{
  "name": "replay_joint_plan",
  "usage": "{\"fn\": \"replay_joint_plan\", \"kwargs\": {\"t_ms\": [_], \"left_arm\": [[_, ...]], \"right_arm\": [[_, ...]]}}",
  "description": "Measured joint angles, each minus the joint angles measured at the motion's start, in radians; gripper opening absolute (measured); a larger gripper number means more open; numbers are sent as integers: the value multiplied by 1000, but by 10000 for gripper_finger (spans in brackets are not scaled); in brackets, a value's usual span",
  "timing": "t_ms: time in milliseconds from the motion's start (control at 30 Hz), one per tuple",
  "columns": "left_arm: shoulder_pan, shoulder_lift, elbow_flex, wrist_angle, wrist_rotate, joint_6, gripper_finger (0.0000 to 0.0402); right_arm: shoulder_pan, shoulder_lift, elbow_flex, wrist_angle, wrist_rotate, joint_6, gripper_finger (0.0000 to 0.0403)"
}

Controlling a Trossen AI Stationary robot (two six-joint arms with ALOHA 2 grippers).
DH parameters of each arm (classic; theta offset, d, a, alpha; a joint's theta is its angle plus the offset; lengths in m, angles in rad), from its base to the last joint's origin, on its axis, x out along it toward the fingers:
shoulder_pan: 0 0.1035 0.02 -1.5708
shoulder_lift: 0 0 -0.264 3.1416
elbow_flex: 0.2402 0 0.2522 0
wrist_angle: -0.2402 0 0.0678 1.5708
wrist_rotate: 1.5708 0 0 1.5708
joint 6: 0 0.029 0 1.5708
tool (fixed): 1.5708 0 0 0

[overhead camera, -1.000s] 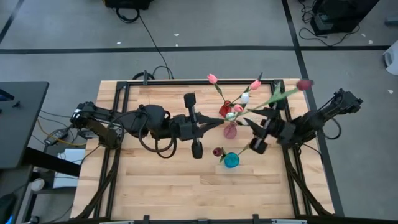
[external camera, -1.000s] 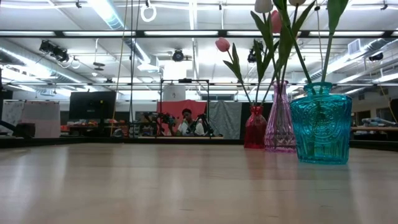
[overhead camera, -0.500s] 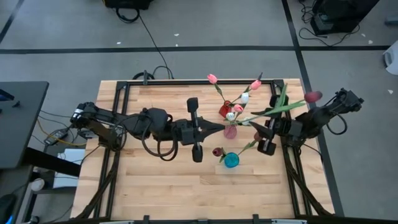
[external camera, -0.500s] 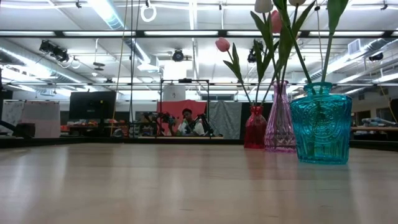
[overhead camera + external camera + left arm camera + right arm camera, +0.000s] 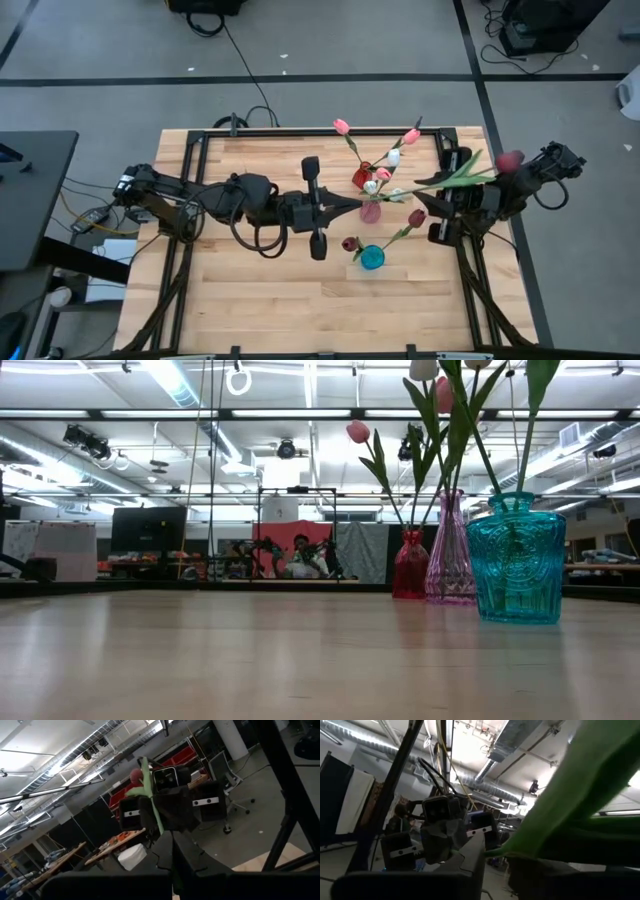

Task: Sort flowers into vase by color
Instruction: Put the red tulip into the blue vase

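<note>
Your left pincer clamps the long green stem of a dark maroon artificial tulip [image 5: 509, 159], lying left-right, its flower end toward the part-open right pincer.

No readable text or labels anywhere.

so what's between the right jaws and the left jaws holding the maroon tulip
The pink vase with its tulips stands between the left gripper and right gripper, shown in the high view.
</note>
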Motion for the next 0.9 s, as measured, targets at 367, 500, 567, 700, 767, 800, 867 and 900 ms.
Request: {"fn": "replay_joint_plan", "kwargs": {"t_ms": [367, 500, 567, 700, 767, 800, 867, 900], "left_arm": [[1, 0, 0, -22, -58, -9, 12], [0, 0, 0, -63, -99, -10, 45], [-2, -3, 0, -94, -130, -12, 75], [-6, -34, -1, -206, -177, -67, 139], [-6, -57, -1, -279, -174, -112, 162], [-7, -72, -1, -326, -170, -139, 170], [-7, -102, -1, -437, -130, -212, 178], [-7, -114, -1, -493, -103, -250, 180]], "right_arm": [[0, -35, 0, -77, -2, 29, 19], [1, -41, 0, -96, 14, 28, 12], [3, -42, 0, -104, 54, 28, 16], [34, -57, 0, -158, 138, 27, 16], [63, -76, 0, -196, 158, 45, 15], [78, -88, 0, -225, 158, 66, 15], [107, -104, 0, -290, 154, 120, 15], [120, -111, 0, -327, 148, 149, 15]]}}
